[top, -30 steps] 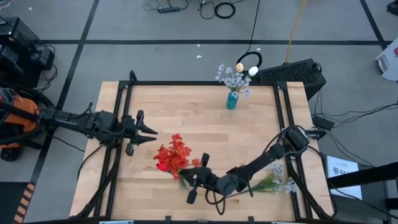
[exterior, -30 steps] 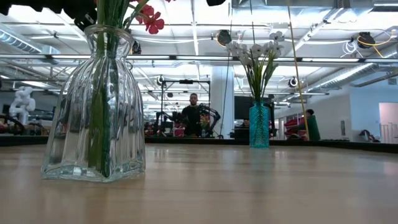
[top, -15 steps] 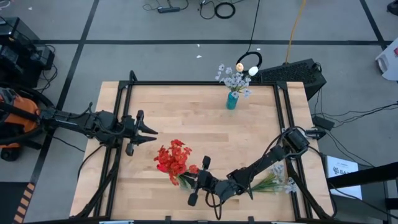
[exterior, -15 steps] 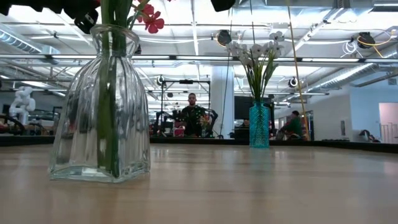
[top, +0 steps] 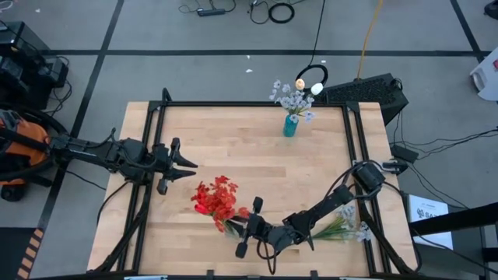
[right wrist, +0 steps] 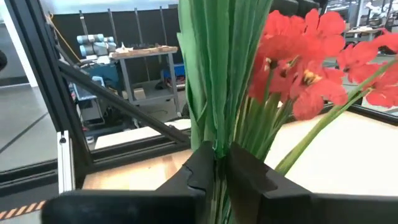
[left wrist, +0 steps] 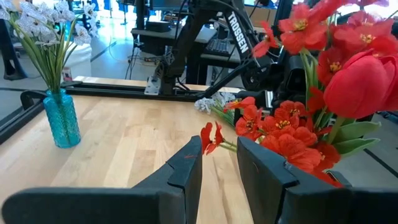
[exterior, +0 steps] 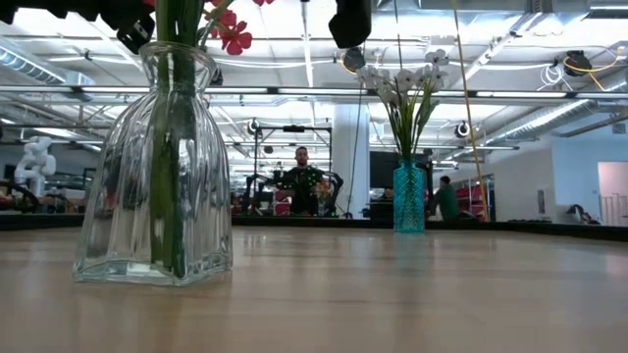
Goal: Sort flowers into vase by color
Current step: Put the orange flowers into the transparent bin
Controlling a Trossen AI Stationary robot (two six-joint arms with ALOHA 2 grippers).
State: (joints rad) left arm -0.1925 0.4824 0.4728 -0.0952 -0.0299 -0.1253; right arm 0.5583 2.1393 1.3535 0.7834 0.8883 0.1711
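A bunch of red flowers (top: 216,196) stands with its green stems in a clear ribbed glass vase (exterior: 154,176) near the table's near edge. My right gripper (right wrist: 221,165) reaches in from the right at the bunch (top: 233,226) and is shut on its stems. My left gripper (left wrist: 219,171) is open and hovers left of the red bunch (top: 187,165), touching nothing. White sprays stand in a small teal vase (top: 290,127) at the far edge. More white flowers (top: 346,228) lie flat on the table under my right arm. My right gripper pinches the bunch's green stems and leaves (right wrist: 217,134) between its two fingers (right wrist: 199,169), below the red blossoms. The fingers come nearly level from the table's right side, across the upright stems. The stems' lower ends stand in the glass vase, which rests on the table.
The teal vase (exterior: 409,199) stands upright far across the table. Black frame rails (top: 156,132) run along the table's left and right edges. Bare wood lies between the two vases. People show in the room beyond the table.
My right gripper has moved a little toward the table's near edge, still shut on the stems. The red bunch has shifted with it, and the glass vase has slid slightly along the table.
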